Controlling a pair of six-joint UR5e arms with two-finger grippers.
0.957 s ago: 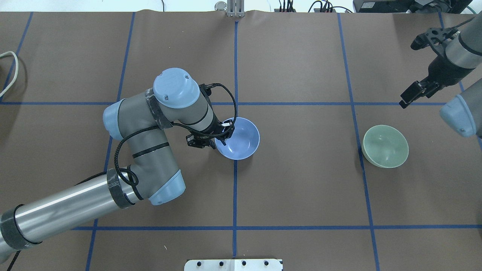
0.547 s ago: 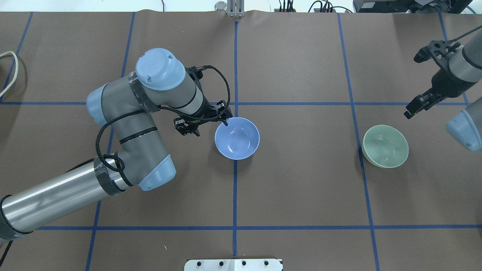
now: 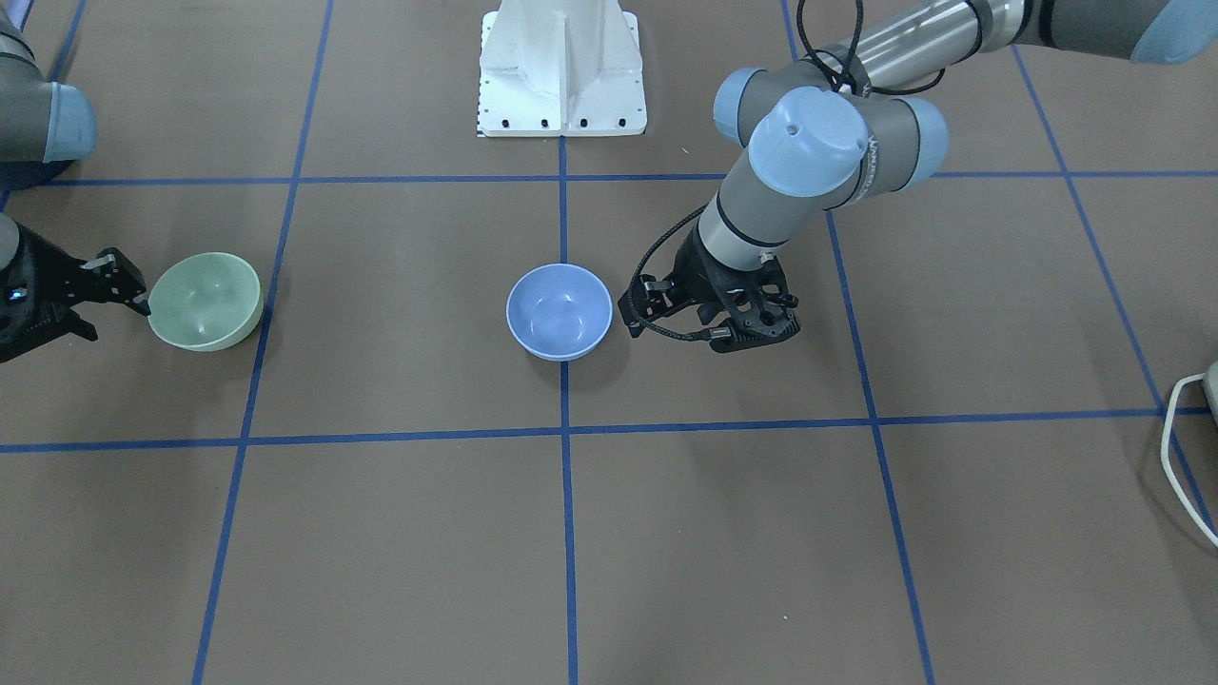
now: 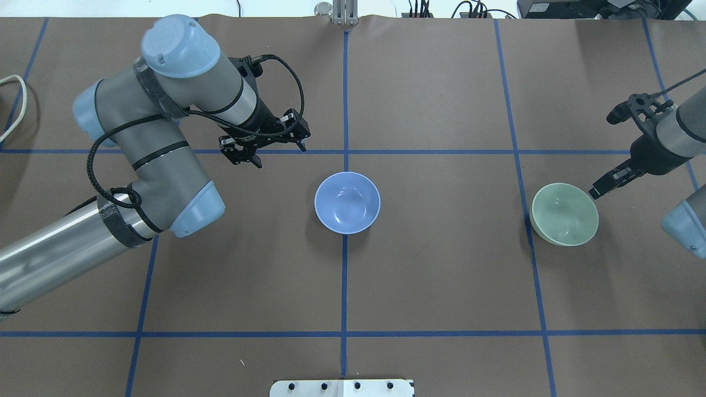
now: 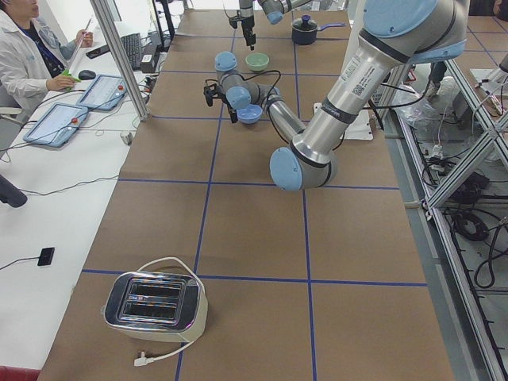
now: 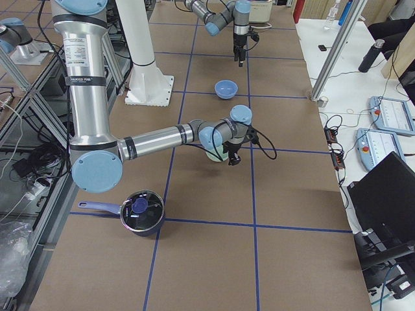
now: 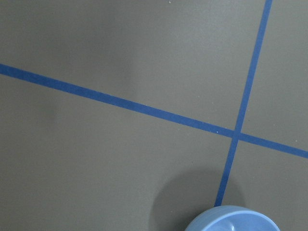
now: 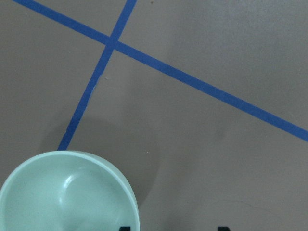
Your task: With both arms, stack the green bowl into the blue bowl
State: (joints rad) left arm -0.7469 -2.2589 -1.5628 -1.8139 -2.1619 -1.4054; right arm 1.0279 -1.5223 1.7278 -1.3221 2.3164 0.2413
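Observation:
The blue bowl stands upright and empty at the table's middle, also in the front view; its rim shows at the bottom of the left wrist view. My left gripper is open and empty, raised and apart from the bowl on its far left side. The green bowl stands upright on the right. My right gripper is part open, with one fingertip at the bowl's far right rim. The right wrist view shows the green bowl beside that fingertip.
The white pedestal stands at the robot's side of the table. A white cable lies at the far left edge. A toaster sits at the left end and a dark pot at the right end. Blue tape lines cross the brown mat.
My left gripper has come off the blue bowl's rim and moved away to the far left. My right gripper has moved down to the green bowl's rim. Neither bowl has moved.

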